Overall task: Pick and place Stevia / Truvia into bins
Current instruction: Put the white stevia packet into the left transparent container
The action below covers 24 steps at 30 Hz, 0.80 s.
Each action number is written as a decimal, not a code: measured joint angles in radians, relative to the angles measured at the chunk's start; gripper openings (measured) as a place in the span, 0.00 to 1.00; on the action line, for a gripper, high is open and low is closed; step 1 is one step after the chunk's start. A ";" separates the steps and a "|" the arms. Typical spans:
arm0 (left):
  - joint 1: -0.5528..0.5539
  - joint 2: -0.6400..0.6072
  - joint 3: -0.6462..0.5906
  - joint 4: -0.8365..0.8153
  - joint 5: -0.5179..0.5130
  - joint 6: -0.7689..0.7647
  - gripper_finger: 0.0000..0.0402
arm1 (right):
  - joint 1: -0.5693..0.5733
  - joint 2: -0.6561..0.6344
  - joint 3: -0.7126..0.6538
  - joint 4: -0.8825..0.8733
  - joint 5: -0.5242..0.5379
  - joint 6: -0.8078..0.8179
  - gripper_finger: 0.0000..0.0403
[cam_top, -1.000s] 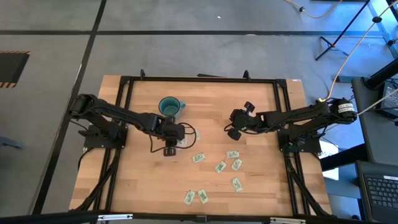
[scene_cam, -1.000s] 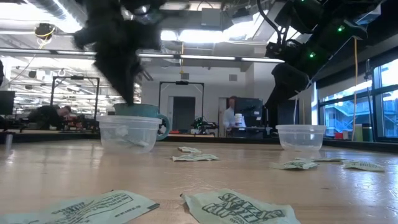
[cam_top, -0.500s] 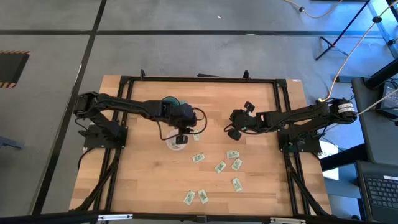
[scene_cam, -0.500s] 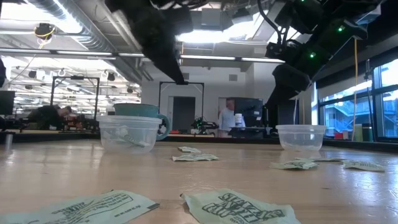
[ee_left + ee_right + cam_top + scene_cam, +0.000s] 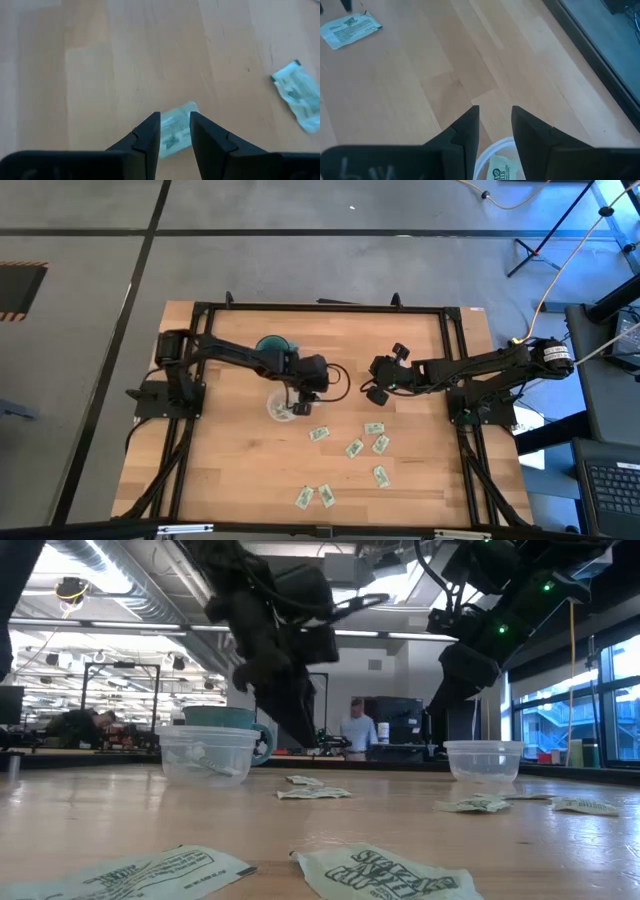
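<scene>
Left gripper (image 5: 303, 406) hangs above the wooden table (image 5: 420, 470) just beside the left clear cup (image 5: 279, 406), its fingers (image 5: 150, 134) parted with nothing between them and one sachet (image 5: 176, 129) lying on the wood beneath. Right gripper (image 5: 495, 117) waits over the right clear cup (image 5: 495, 165), jaws apart and empty, a sachet already lying inside that cup. Loose Stevia sachets (image 5: 354, 448) lie scattered on the near half of the table, with the teal mug (image 5: 273, 350) behind the left cup
</scene>
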 joint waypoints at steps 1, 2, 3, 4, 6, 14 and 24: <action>0.000 0.010 0.000 0.005 0.003 0.000 0.25 | 0.000 0.000 0.000 0.002 0.000 0.000 0.29; -0.001 0.019 0.000 0.015 0.005 0.000 0.25 | 0.000 0.000 0.000 0.002 0.000 0.000 0.29; -0.001 0.025 0.000 0.030 0.006 0.000 0.25 | 0.000 0.000 0.000 0.002 0.000 0.000 0.29; -0.001 0.030 0.001 0.033 0.009 0.002 0.25 | 0.000 0.000 0.000 0.003 0.000 0.000 0.29; -0.001 0.040 0.001 0.033 0.008 0.002 0.25 | 0.000 0.000 0.000 0.003 0.000 0.002 0.29; -0.001 0.044 0.001 0.023 0.026 -0.016 0.25 | 0.000 0.000 0.000 0.005 0.000 0.003 0.29; -0.003 0.083 0.001 0.024 0.022 -0.017 0.25 | 0.000 0.000 0.000 0.007 0.000 0.003 0.29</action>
